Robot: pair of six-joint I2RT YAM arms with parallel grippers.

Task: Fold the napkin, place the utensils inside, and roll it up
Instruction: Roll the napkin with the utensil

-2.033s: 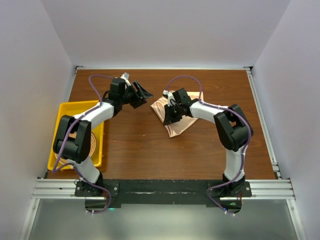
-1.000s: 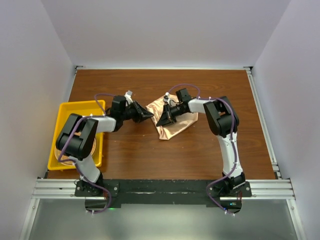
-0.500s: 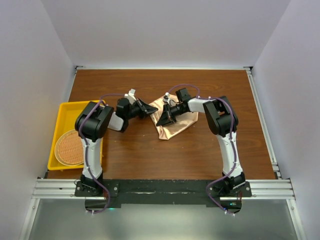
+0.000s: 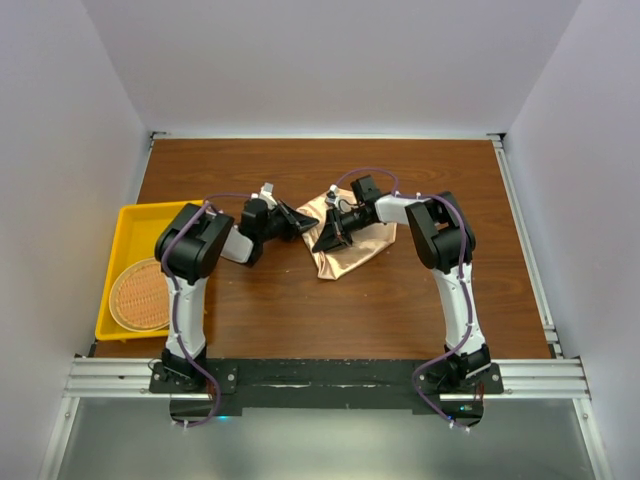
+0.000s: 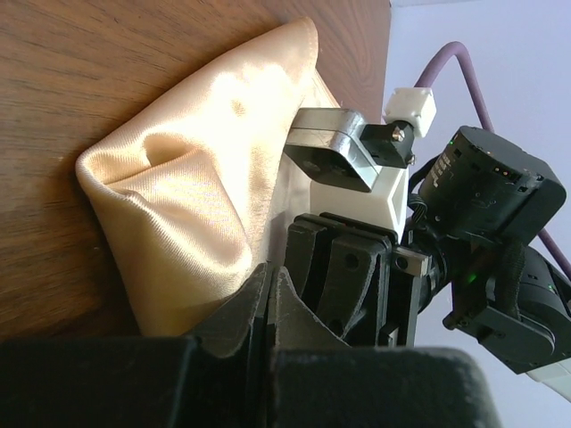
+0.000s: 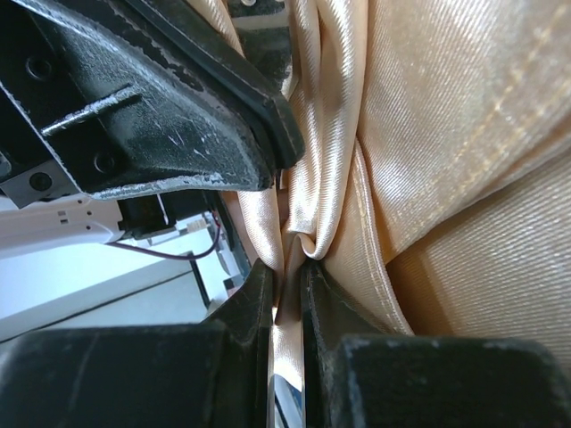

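The right gripper (image 6: 287, 267) pinches a fold of the peach-orange shiny cloth napkin (image 4: 350, 250); the left gripper (image 5: 269, 283) is fully closed at its edge.

Satiny sheened cloth napkin (image 5: 187, 178); glossy wood table (image 4: 300, 300).

One napkin (image 4: 342, 262), one wicker mat (image 4: 140, 297), one yellow tray (image 4: 135, 228), two arms (image 4: 190, 245) (image 4: 440, 235).

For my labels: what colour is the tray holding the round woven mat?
Plain yellow rectangular tray, clearest in the top view.
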